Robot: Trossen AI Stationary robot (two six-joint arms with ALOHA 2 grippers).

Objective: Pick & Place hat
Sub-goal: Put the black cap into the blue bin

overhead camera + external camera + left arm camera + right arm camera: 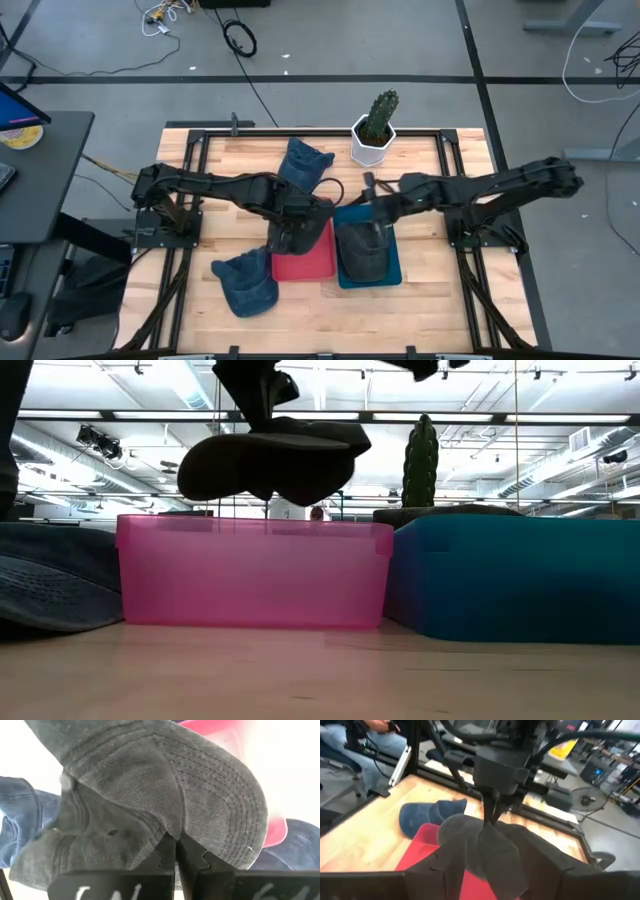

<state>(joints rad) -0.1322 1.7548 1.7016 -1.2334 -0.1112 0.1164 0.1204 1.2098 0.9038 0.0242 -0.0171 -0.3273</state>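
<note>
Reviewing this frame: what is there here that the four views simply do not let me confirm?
- Inside of the pink bin: low view sees only its wall; in the high view the left gripper and its grey hat cover it.
- Right gripper fingers: high view too small; its own wrist view is filled by dark shapes.

Wooden table carries: pink bin and teal bin side by side; blue denim cap front-left, another at rear; potted cactus.
</note>
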